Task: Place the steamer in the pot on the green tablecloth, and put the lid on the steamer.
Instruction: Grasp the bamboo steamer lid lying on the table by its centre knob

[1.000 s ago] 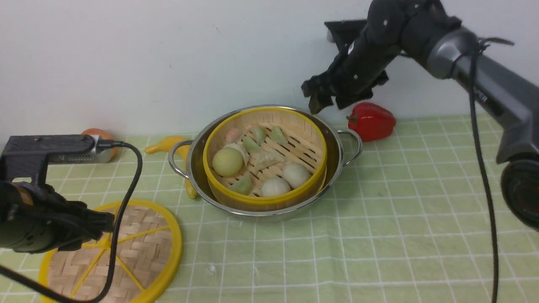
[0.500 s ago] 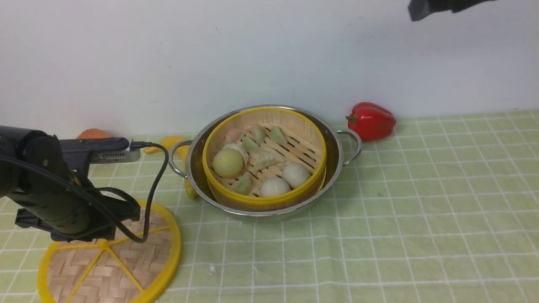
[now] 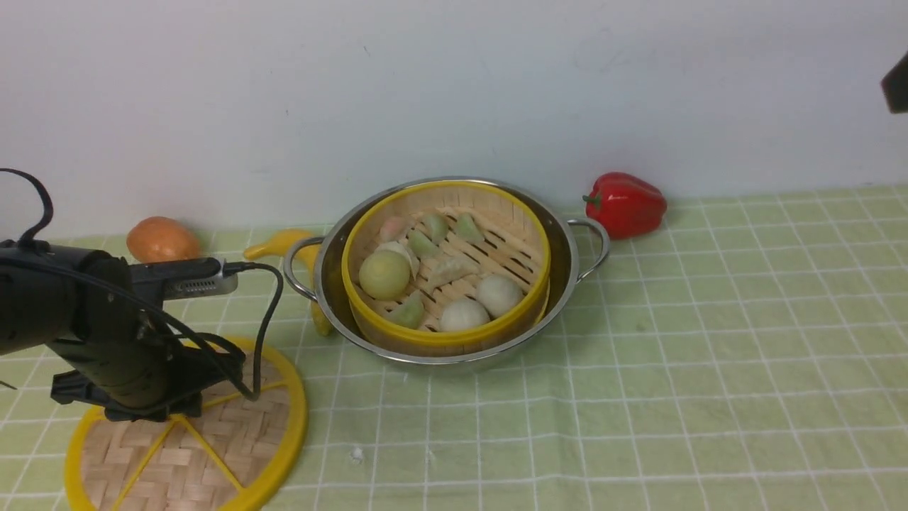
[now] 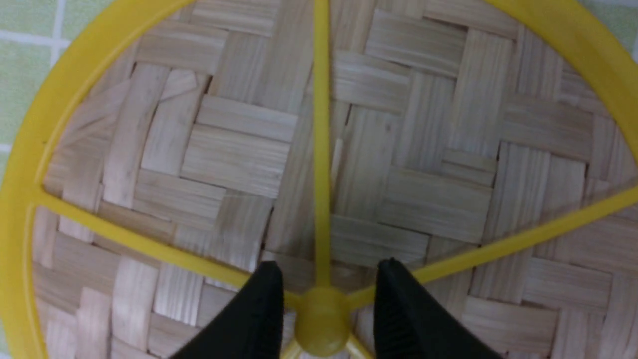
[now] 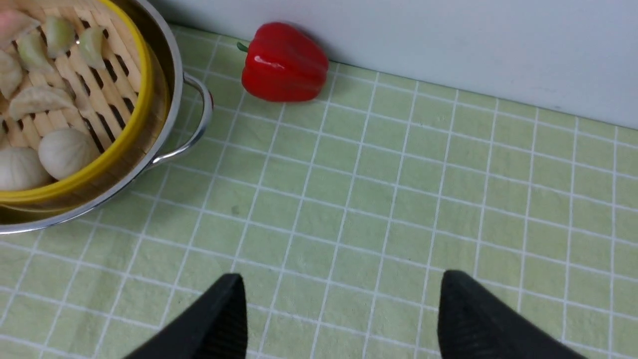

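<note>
Counting, we see one steamer [image 3: 445, 339] seated in one pot [image 3: 567, 284] on the green tablecloth [image 3: 674, 390], and one lid [image 3: 213, 454] lying flat beside them. Our left gripper [image 4: 330, 263] straddles the lid's hub [image 4: 321, 321], half-open, with gaps either side. Our right gripper [image 5: 339, 284] gapes wide and empty far from one red pepper [image 3: 626, 204].

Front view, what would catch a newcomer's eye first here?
The yellow-rimmed bamboo steamer, full of dumplings and buns, sits in the shiny steel pot in the middle and draws the eye first. Next come the red bell pepper at the back, right of the pot, and the woven lid at front left, with the left claw astride its yellow hub.
</note>
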You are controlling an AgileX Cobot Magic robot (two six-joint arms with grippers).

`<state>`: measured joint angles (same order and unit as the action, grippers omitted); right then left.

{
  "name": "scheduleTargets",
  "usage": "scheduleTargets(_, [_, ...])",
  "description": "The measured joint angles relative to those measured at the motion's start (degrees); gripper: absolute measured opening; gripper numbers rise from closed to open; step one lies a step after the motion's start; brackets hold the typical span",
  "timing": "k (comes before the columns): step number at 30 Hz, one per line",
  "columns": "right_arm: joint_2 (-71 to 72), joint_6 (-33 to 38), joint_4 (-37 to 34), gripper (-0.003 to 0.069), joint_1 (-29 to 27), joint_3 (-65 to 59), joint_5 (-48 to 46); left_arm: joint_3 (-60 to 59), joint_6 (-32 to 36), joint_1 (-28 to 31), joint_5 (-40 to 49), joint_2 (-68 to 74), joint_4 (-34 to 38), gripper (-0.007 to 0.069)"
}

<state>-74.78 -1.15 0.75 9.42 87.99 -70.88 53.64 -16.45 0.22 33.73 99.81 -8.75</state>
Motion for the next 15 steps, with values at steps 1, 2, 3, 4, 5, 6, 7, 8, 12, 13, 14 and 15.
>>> scheduleTargets(1, [0.3,0.0,0.1,0.0501,0.0,-0.1,0.0,0.1,-0.9,0.0,0.2,0.2,0.0,0.0228])
scheduleTargets(2, [0.5,0.0,0.2,0.0501,0.0,-0.1,0.0,0.2,-1.3,0.0,0.3,0.3,-0.1,0.0217])
scheduleTargets(3, [0.7,0.0,0.5,0.0501,0.0,-0.1,0.0,0.3,-2.1,0.0,0.5,0.4,0.0,0.0188])
scheduleTargets(4, [0.8,0.0,0.6,0.0501,0.0,-0.1,0.0,0.5,-2.4,0.0,0.9,0.5,-0.1,0.0166])
scheduleTargets(5, [0.8,0.0,0.7,0.0501,0.0,-0.1,0.0,0.5,-2.4,0.0,0.9,0.5,-0.2,0.016])
scheduleTargets(6, [0.8,0.0,1.0,0.0501,0.0,-0.1,0.0,1.5,-2.7,0.0,2.5,0.5,-0.2,0.012])
scheduleTargets(7, [0.8,0.0,1.1,0.0501,0.0,-0.1,0.0,1.5,-2.7,0.0,2.8,0.5,-0.2,0.012])
scheduleTargets(8, [0.8,0.0,1.1,0.0501,0.0,-0.1,0.0,2.4,-2.7,0.0,4.7,0.5,-0.2,0.012])
scheduleTargets(12, [0.8,-0.1,1.3,0.0501,0.0,-0.1,0.0,6.3,-2.3,0.0,12.2,0.1,-1.1,0.012])
scheduleTargets(13, [0.8,-0.1,1.3,0.0501,0.0,-0.1,0.0,7.4,-2.2,0.0,14.3,-0.3,-1.7,0.012])
scheduleTargets(14, [0.8,-0.1,1.3,0.0501,0.0,-0.1,0.0,8.9,-2.2,0.0,16.6,-0.9,-2.6,0.012])
scheduleTargets(15, [0.8,-0.1,1.3,0.0501,0.0,-0.1,0.0,10.7,-2.1,0.0,18.9,-1.8,-3.3,0.012])
